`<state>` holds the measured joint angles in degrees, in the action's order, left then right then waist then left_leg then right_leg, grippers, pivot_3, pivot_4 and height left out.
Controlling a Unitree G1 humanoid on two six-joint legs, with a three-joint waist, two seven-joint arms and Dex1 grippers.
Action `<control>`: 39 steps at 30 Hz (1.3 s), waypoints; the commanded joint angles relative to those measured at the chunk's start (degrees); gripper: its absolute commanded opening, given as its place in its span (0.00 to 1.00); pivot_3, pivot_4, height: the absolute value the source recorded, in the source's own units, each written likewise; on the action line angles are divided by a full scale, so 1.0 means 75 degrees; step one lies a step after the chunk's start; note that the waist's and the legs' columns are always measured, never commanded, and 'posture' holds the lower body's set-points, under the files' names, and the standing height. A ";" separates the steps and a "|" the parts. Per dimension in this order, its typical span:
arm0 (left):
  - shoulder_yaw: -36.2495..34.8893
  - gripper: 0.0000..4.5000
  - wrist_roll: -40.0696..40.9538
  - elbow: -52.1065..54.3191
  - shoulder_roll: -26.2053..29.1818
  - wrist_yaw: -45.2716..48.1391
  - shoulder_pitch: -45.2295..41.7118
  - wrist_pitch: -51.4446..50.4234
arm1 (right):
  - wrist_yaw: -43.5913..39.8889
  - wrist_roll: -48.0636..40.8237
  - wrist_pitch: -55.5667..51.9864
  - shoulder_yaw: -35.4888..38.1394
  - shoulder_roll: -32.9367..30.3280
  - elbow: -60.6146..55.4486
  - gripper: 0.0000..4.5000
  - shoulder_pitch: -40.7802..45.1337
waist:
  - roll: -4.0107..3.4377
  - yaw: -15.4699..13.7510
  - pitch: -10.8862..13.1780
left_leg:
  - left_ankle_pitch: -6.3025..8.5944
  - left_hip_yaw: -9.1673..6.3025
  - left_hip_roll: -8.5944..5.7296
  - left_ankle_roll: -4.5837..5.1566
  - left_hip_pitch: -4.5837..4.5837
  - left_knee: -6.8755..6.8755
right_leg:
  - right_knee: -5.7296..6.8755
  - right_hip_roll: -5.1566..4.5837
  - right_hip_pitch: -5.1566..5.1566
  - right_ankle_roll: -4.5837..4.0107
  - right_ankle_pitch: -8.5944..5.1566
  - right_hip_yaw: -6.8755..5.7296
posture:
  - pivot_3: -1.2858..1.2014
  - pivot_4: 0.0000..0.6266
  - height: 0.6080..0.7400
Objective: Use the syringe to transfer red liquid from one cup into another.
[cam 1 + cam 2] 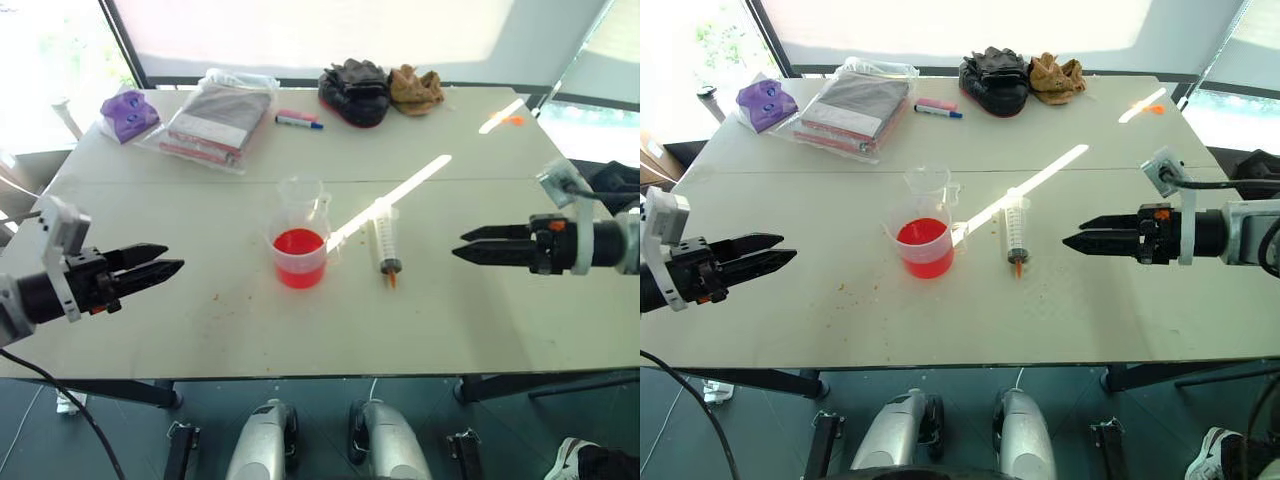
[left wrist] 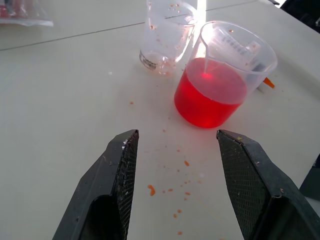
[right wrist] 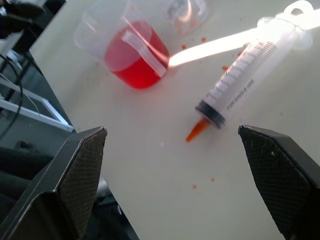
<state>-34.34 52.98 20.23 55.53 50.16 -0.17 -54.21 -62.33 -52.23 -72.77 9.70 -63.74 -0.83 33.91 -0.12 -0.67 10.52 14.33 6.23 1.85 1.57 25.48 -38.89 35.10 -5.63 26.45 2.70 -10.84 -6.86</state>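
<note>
The left gripper (image 1: 150, 267) hovers spread and empty over the table's (image 1: 480, 330) left edge. Mid-table, toward the near edge, the short clear plastic cup of red liquid (image 1: 299, 257) touches the taller handled measuring cup (image 1: 303, 198) behind it. Just right lies the large clear syringe (image 1: 384, 240), likely light, rigid and slick (best pinched mid-barrel). The right gripper (image 1: 478, 245), wide open and empty, points level at it from the right edge.

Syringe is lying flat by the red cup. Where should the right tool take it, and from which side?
Grip the syringe across its clear barrel, mid-length, coming down from above on the robot's right side. It lies flat, orange tip toward the robot. The barrel is its longest straight stretch, and the right tool, already open, hangs nearest.
</note>
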 commanded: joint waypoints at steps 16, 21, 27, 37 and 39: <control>0.0366 0.57 -0.0569 -0.0050 0.0199 0.0247 -0.0172 0.0536 | 0.1266 0.0668 -0.1048 -0.0549 0.0434 0.0146 0.98 0.1210 | -0.0003 0.0001 0.0002 | 0.0001 0.0003 0.0000 -0.0001 0.0007 0.0004 | -0.0001 0.0001 0.0008 -0.0003 0.0002 0.0001 | 0.52 0.24 1.00; 0.0398 0.57 -0.0546 -0.0019 0.0192 0.0258 -0.0199 0.0559 | 0.1499 0.0737 -0.1373 -0.0644 0.0549 0.0119 0.98 0.1427 | -0.0003 0.0000 0.0002 | 0.0001 0.0004 -0.0001 -0.0001 0.0006 0.0003 | -0.0001 0.0004 0.0007 -0.0003 0.0002 0.0001 | 0.52 0.24 1.00; 0.0536 0.57 -0.0511 0.0044 0.0402 0.0390 -0.0426 0.0534 | 0.1895 0.0905 -0.2144 -0.1051 0.0898 0.0382 0.98 0.2340 | -0.0003 0.0022 0.0002 | 0.0001 0.0004 0.0001 -0.0001 0.0006 0.0004 | 0.0000 0.0004 0.0010 -0.0003 0.0002 0.0001 | 0.52 0.24 1.00; 0.1527 0.57 -0.1057 -0.0843 0.1276 0.1225 -0.2340 0.1244 | 0.2729 0.2465 -0.2356 -0.3203 0.3253 0.5463 0.98 0.6384 | -0.0006 0.0191 0.0002 | -0.0015 0.0015 -0.0001 0.0019 0.0017 0.0007 | 0.0016 0.0016 0.0024 -0.0010 0.0010 0.0004 | 0.52 0.24 1.00; 0.1489 0.57 -0.1123 -0.0911 0.1153 0.1108 -0.2454 0.1332 | 0.2396 0.2977 -0.1857 -0.3793 0.3708 0.6304 0.98 0.6680 | -0.0003 0.0221 0.0001 | -0.0017 0.0026 -0.0002 0.0021 0.0021 0.0007 | 0.0016 0.0019 0.0027 0.0015 0.0025 0.0006 | 0.52 0.24 1.00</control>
<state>-22.28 45.20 13.43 64.26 58.89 -17.82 -45.59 -42.76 -32.78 -89.17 -16.69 -36.63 42.82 82.62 -0.15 0.99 10.53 14.20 6.44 1.84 1.73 25.62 -38.84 35.24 -5.48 26.64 2.84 -10.63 -6.81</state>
